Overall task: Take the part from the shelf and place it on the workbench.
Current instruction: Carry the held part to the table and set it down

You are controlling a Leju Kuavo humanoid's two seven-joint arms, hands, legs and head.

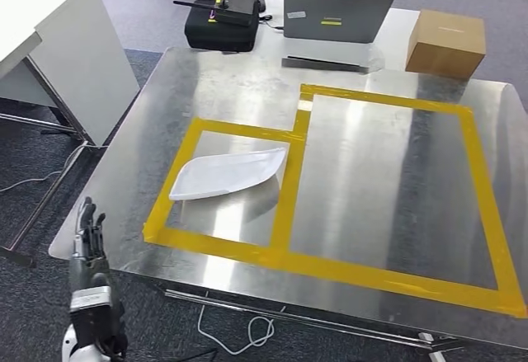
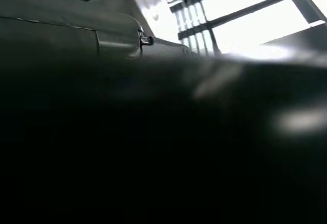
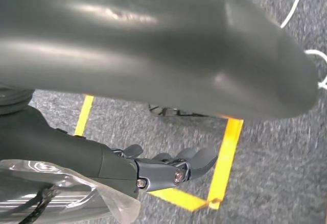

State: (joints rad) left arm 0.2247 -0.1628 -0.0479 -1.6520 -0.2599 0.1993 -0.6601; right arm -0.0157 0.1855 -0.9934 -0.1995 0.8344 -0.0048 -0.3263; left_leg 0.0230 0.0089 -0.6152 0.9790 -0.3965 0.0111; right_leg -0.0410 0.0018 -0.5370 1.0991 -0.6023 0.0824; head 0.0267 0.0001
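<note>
Nearest my head camera was the left hand, raised just off the near-left corner of the workbench, fingers straight, slightly apart, holding nothing. The white part already lay on the workbench, its pointed end raised, inside the smaller yellow tape rectangle, touching the steel and well apart from the hand. I judged the placing done and only the withdrawal left.

From the right wrist camera, the right hand hung over grey carpet with floor tape under it, fingers gently curled around nothing.

My worries from there: the part's pointed end sat close to the tape strip dividing the two rectangles, so any sweep of the left arm across that corner could push it over the line. The polished steel looked slippery, so I expected even a light brush to send it sliding.
</note>
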